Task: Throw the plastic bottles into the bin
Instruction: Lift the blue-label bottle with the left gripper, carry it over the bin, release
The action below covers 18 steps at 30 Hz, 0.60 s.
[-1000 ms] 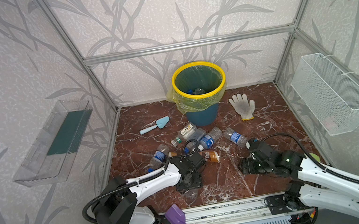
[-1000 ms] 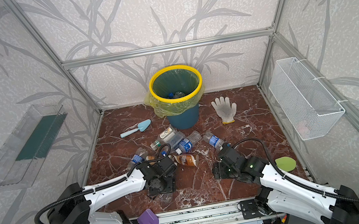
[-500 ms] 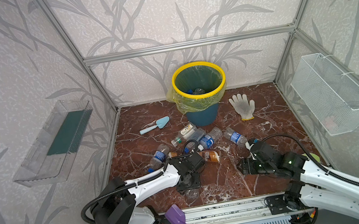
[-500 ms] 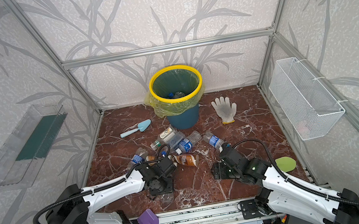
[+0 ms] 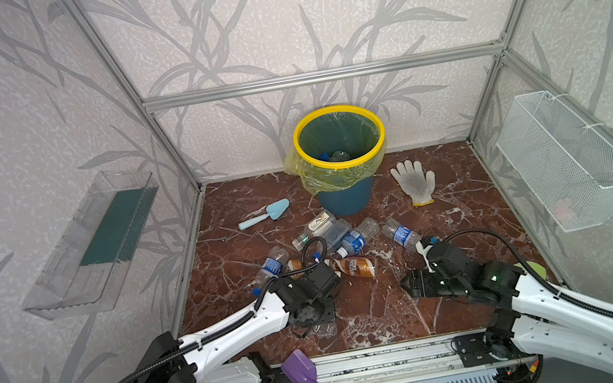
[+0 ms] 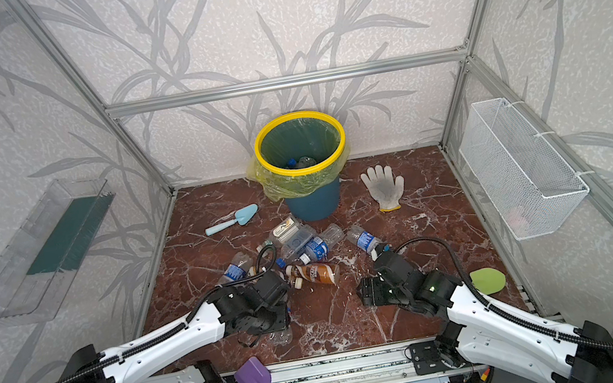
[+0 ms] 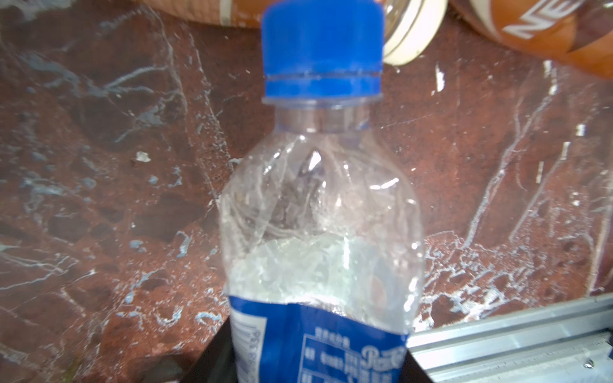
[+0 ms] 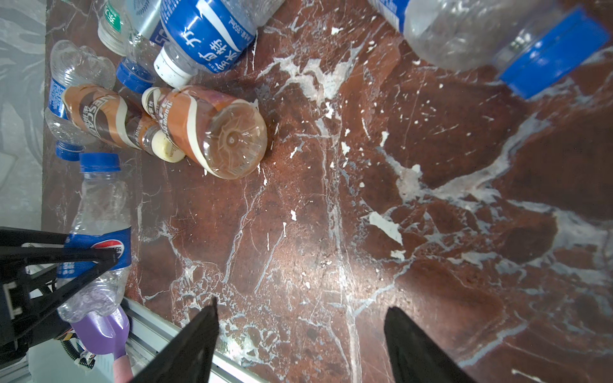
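Observation:
My left gripper is shut on a clear plastic bottle with a blue cap and blue label, low over the marble floor near the front edge. The right wrist view shows its black fingers clamping the label. My right gripper hangs open over bare floor at front right, holding nothing. Several more plastic bottles lie in a cluster mid-floor: a brown-swirled one, blue-labelled ones. The teal bin with yellow rim stands at the back, bottles inside.
A light-blue trowel lies left of the bin and a white glove right of it. A purple scoop rests on the front rail. A wire basket hangs on the right wall, a clear tray on the left. A green disc lies front right.
My left gripper has closed onto the clear blue-capped bottle. The right gripper has narrowed a little and stayed near the same spot.

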Motion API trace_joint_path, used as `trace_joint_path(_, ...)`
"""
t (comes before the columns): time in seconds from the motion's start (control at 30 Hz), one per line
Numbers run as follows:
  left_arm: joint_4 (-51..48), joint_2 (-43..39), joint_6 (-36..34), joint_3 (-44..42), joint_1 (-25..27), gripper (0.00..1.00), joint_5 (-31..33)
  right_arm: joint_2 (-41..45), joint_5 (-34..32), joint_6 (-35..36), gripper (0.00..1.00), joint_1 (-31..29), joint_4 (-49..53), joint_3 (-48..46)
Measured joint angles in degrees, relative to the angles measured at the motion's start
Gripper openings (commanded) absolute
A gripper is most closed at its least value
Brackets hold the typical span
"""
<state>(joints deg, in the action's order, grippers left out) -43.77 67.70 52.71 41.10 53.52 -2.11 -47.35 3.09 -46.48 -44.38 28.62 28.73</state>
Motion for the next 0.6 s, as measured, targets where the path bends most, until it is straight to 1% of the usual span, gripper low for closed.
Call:
trace_joint_path(0.1,-2.1,-1.8,-0.3,0.6,0.0,0.46,1.2,-0.2,0.0,0.0,0.79,0.0,-0.2,0.0)
trace_joint_path(0.2,-5.0,-2.8,-1.8,4.3,-0.1,0.46,2.8,-0.3,0.0,0.2,0.79,0.0,-0.1,0.0)
trace_joint_path(0.3,-8.2,-2.0,-5.8,14.1,-3.1,0.46,2.7,-0.2,-0.2,0.7,0.79,0.0,0.0,0.0)
trace_joint_path(0.33,-9.4,-0.6,-8.0,19.5,-5.3,0.45,2.4,-0.1,-0.4,0.8,0.79,0.0,0.1,0.1)
trace_joint_path(0.4,-11.1,4.3,-11.9,33.3,-10.0,0.47,1.4,0.5,-0.9,1.1,0.79,0.0,0.4,0.3)
trace_joint_path(0.43,-11.6,8.7,-14.2,43.5,-12.7,0.51,0.8,0.9,-1.1,1.1,0.79,0.0,0.6,0.5)
trace_joint_path(0.47,-11.9,13.7,-16.2,53.8,-15.1,0.59,0.3,1.4,-1.4,1.3,0.79,0.0,0.9,0.8)
trace_joint_path(0.5,-12.2,19.5,-18.2,63.5,-16.8,0.69,0.1,1.6,-1.6,1.4,0.79,0.0,1.3,1.2)
trace_joint_path(0.53,-13.1,26.1,-19.7,74.8,-18.4,0.77,-0.2,1.7,-1.9,1.6,0.79,0.0,1.9,1.8)
trace_joint_path(0.6,-14.2,38.1,-20.5,95.2,-21.7,0.83,-2.4,1.9,-2.3,1.9,0.80,0.0,3.2,3.1)
